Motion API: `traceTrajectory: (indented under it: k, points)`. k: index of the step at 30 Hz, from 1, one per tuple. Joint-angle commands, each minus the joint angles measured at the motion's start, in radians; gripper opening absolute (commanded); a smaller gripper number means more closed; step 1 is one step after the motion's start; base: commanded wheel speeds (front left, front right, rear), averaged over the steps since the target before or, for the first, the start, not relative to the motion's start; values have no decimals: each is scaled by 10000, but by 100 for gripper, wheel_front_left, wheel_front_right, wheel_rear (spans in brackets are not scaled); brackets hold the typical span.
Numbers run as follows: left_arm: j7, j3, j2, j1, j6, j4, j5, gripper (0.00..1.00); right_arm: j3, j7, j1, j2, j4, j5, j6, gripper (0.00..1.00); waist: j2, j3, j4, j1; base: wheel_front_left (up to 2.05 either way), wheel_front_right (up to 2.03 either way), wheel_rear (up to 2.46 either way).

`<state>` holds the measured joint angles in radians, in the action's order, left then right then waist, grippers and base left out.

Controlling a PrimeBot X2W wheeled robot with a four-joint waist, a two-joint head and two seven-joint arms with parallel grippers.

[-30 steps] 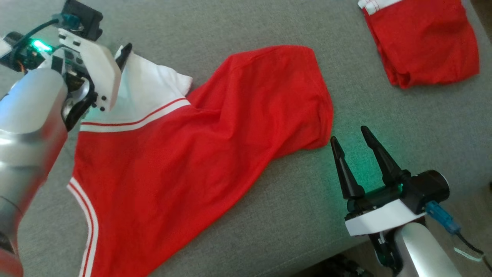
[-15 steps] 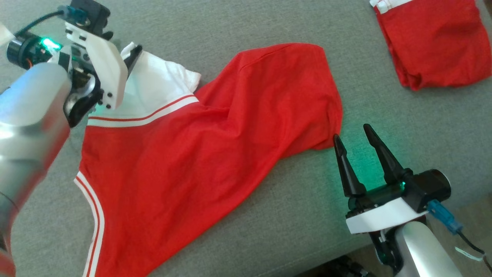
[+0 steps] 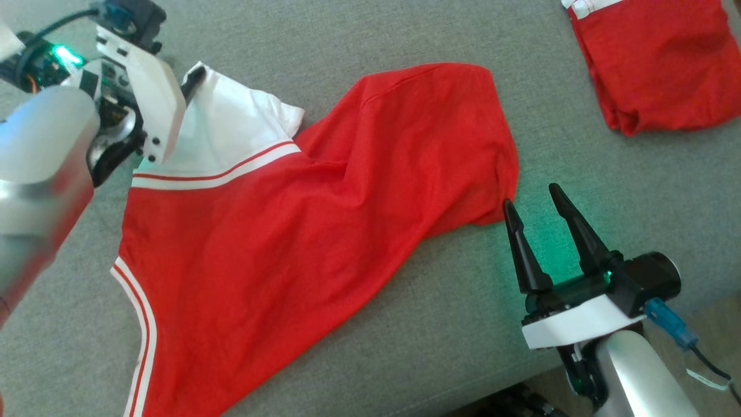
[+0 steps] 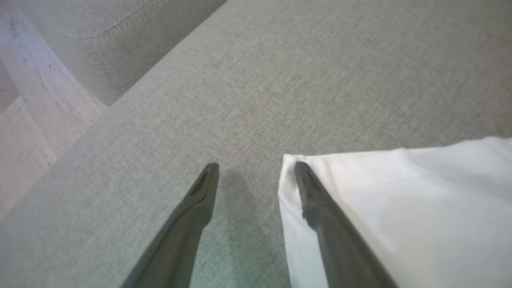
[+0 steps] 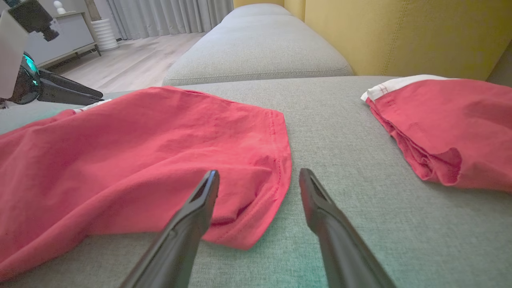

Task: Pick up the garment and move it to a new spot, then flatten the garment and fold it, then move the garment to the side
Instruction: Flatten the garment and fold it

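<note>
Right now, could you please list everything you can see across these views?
red shirt: one, red with a white part and striped trim, spread rumpled on the sofa seat
folded garment: one, red with white trim, far right of the seat
sofa seat: one, grey, under both garments
backrest: one, yellow, beyond the folded garment
floor: one, pale wood, beside the sofa
curtains: pale, far end of the room
left gripper: one, dark fingers, open at the shirt's white corner
right gripper: one, dark fingers, open beside the shirt's red edge
</note>
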<state>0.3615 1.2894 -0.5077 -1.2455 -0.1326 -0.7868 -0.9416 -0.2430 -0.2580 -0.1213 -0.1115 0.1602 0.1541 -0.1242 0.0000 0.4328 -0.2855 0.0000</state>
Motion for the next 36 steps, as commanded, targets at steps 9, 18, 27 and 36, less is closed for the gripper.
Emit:
traceTrajectory:
  k: [9, 18, 27, 36]
  points:
    - [725, -134, -492, -122, 19, 633, -198, 11, -64, -38, -240, -41, -292, -4, -65, 100, 0, 81, 4, 0, 0, 0, 0]
    - [-564, -99, -658, -318, 19, 1642, 164, 0, 291, -38, -182, -174, -361, -44, -65, 100, 0, -201, 546, 0, 0, 0, 0]
    - [-2455, -94, -690, -683, 19, 1751, 1013, 0, -68, -38, -1252, -1990, 55, 353, -65, 100, 0, -612, 1738, 0, 0, 0, 0]
    - [-3009, -93, -763, -790, 19, 1556, 1289, 0, -335, 630, -3381, -3299, 3309, 1028, -65, 100, 0, -667, 2739, 0, 0, 0, 0]
